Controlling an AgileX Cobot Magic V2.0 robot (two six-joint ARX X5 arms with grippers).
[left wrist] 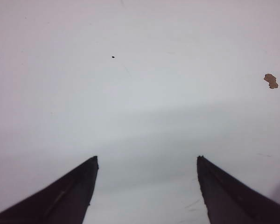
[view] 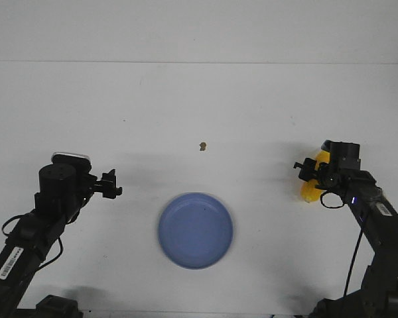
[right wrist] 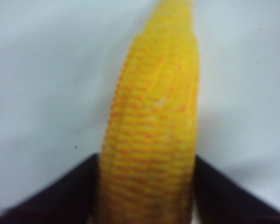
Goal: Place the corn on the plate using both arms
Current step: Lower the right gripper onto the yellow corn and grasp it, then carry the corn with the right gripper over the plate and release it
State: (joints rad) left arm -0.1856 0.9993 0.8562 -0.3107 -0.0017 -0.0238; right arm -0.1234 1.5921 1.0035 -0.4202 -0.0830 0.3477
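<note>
The yellow corn fills the right wrist view, its thick end between the two black fingers, which touch it on both sides. My right gripper is closing on it. In the front view only patches of the corn show behind the right gripper at the right of the table. The blue-lavender plate lies in the near middle with nothing on it. My left gripper hovers left of the plate, open; its fingers frame bare table around the left gripper.
A tiny brown speck lies on the white table beyond the plate and also appears as the brown speck in the left wrist view. The table's far edge meets a pale wall.
</note>
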